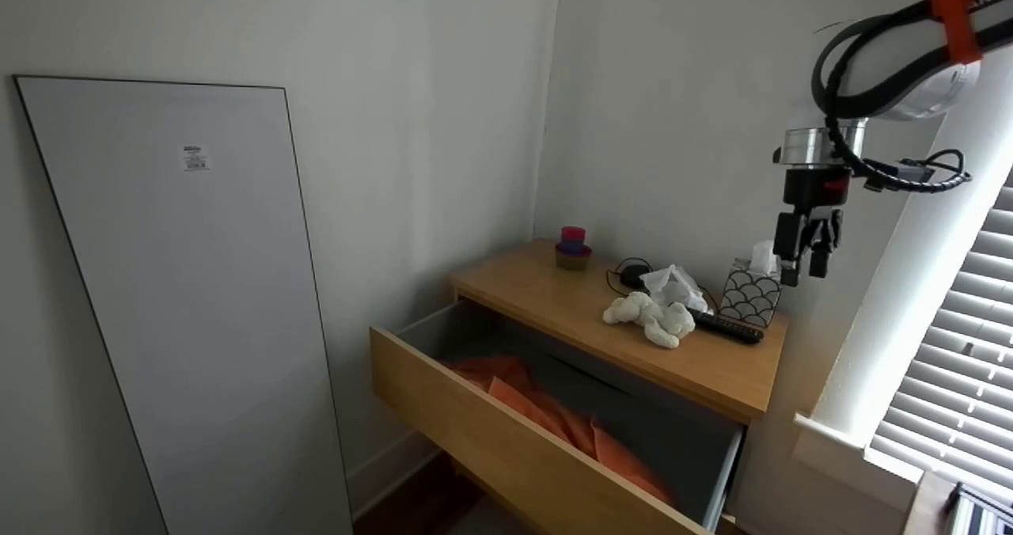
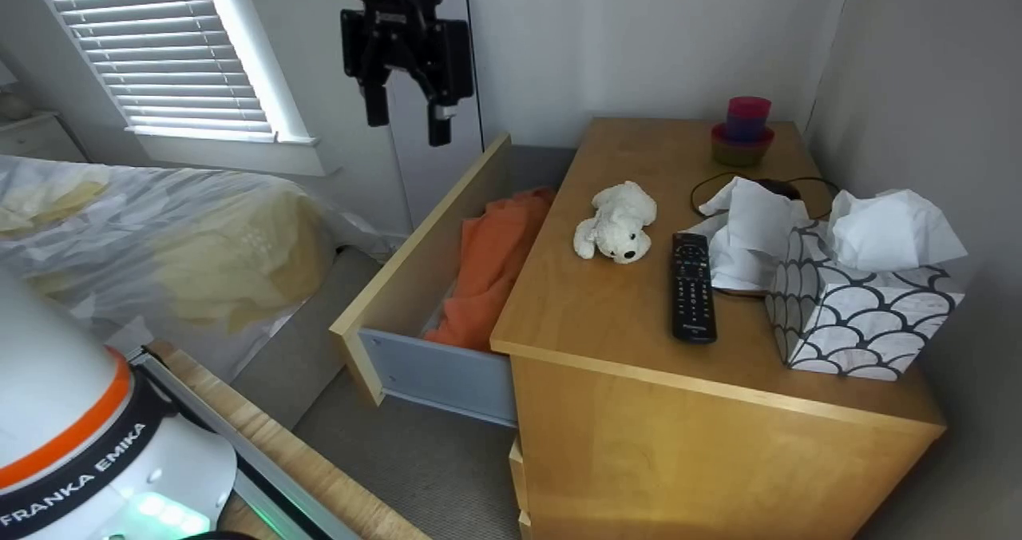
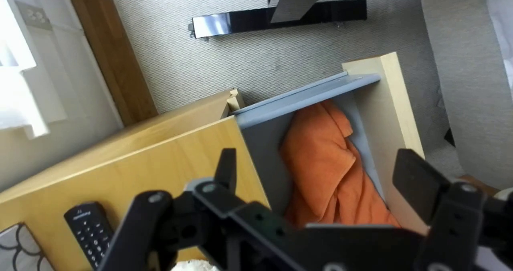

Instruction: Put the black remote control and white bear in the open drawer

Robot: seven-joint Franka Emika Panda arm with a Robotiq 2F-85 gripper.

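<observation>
The black remote control (image 1: pixel 726 327) lies on the dresser top; it also shows in an exterior view (image 2: pixel 693 288) and partly in the wrist view (image 3: pixel 90 231). The white bear (image 1: pixel 653 317) lies beside it, nearer the drawer; it also shows in an exterior view (image 2: pixel 619 220), and only a sliver shows in the wrist view (image 3: pixel 195 265). The open drawer (image 1: pixel 506 432) is pulled out, with an orange cloth (image 2: pixel 499 264) inside. My gripper (image 2: pixel 408 125) is open and empty, high above the drawer; in the wrist view the drawer and cloth lie below its spread fingers (image 3: pixel 316 158).
A patterned tissue box (image 2: pixel 870 316) stands on the dresser beside the remote, with crumpled white tissue (image 2: pixel 754 236) and a black cable next to it. Stacked coloured cups (image 2: pixel 742 133) stand at the far corner. Walls border the dresser. A covered bed (image 2: pixel 160 244) is across from the drawer.
</observation>
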